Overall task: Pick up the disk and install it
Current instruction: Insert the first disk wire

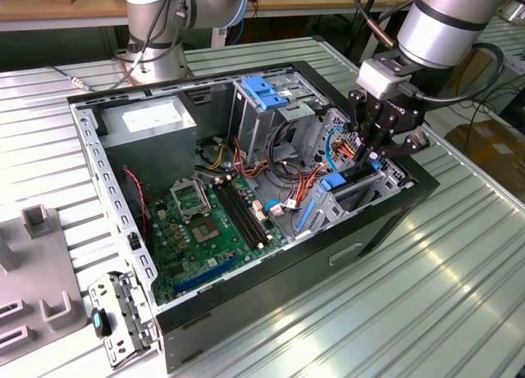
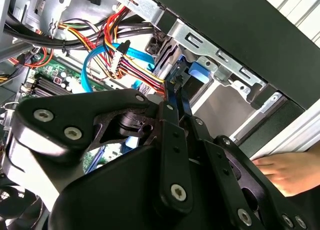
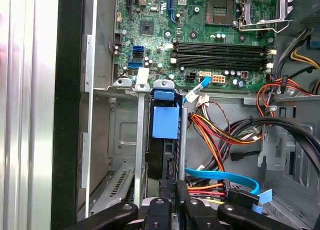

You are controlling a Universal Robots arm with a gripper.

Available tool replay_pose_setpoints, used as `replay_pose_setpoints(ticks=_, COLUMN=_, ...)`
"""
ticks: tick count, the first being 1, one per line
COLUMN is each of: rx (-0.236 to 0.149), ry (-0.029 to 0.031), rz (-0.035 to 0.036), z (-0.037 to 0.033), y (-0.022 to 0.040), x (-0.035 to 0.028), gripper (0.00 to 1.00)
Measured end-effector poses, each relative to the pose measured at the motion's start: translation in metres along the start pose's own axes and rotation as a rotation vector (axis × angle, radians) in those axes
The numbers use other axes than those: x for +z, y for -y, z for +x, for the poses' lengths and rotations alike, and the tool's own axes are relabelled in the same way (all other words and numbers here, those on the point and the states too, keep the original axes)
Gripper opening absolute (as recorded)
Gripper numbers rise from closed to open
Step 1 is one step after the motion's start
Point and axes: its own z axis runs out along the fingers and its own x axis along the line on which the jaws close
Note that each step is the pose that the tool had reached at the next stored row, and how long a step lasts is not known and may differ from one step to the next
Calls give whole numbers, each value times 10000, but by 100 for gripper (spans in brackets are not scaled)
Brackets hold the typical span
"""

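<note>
The disk (image 3: 165,122) stands on edge in a slot of the metal drive bay at the case's front corner, its blue plastic rail facing me and its dark body below. In the exterior view the disk's blue tab (image 1: 332,181) shows at the bay's top. My gripper (image 1: 371,152) reaches down into the open computer case (image 1: 246,308) just beside that slot. In both wrist views the gripper (image 2: 176,85) (image 3: 178,190) has its two thin fingers close together, pinching the disk's thin edge between them, tips at the disk's end.
Orange, red and blue cables (image 3: 220,140) crowd the space beside the bay. The green motherboard (image 1: 205,222), a grey power supply box (image 1: 152,120) and a blue-topped drive cage (image 1: 267,91) fill the case. A person's hand (image 2: 285,170) rests outside the case wall.
</note>
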Motion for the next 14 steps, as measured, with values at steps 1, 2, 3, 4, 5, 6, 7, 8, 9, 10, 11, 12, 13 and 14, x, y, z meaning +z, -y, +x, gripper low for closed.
replay_pose_setpoints(ticks=1, rx=-1, ry=-3, rz=0, z=0, y=1, x=-7, gripper=16)
replay_pose_setpoints(ticks=2, rx=0, ry=-4, rz=-1, z=0, y=1, x=-12, gripper=16)
replay_pose_setpoints(ticks=3, rx=0, ry=0, rz=0, z=0, y=1, x=-12, gripper=16)
replay_pose_setpoints(ticks=4, rx=0, ry=0, rz=0, z=0, y=1, x=-12, gripper=16)
replay_pose_setpoints(ticks=5, rx=1, ry=0, rz=0, z=0, y=1, x=-12, gripper=16)
replay_pose_setpoints(ticks=6, rx=2, ry=0, rz=0, z=0, y=1, x=-12, gripper=16)
replay_pose_setpoints(ticks=7, rx=8, ry=-1, rz=0, z=0, y=1, x=-12, gripper=16)
replay_pose_setpoints(ticks=8, rx=56, ry=-4, rz=-2, z=0, y=1, x=-12, gripper=16)
replay_pose_setpoints(ticks=9, rx=107, ry=-5, rz=-2, z=0, y=1, x=-10, gripper=16)
replay_pose_setpoints(ticks=10, rx=219, ry=-6, rz=-4, z=0, y=1, x=-8, gripper=16)
replay_pose_setpoints(ticks=11, rx=325, ry=-8, rz=-6, z=0, y=1, x=-7, gripper=16)
replay_pose_setpoints(ticks=12, rx=386, ry=-9, rz=-7, z=0, y=1, x=-7, gripper=16)
replay_pose_setpoints(ticks=13, rx=412, ry=-10, rz=-8, z=0, y=1, x=-6, gripper=16)
replay_pose_setpoints(ticks=14, rx=445, ry=-11, rz=-8, z=0, y=1, x=-1, gripper=16)
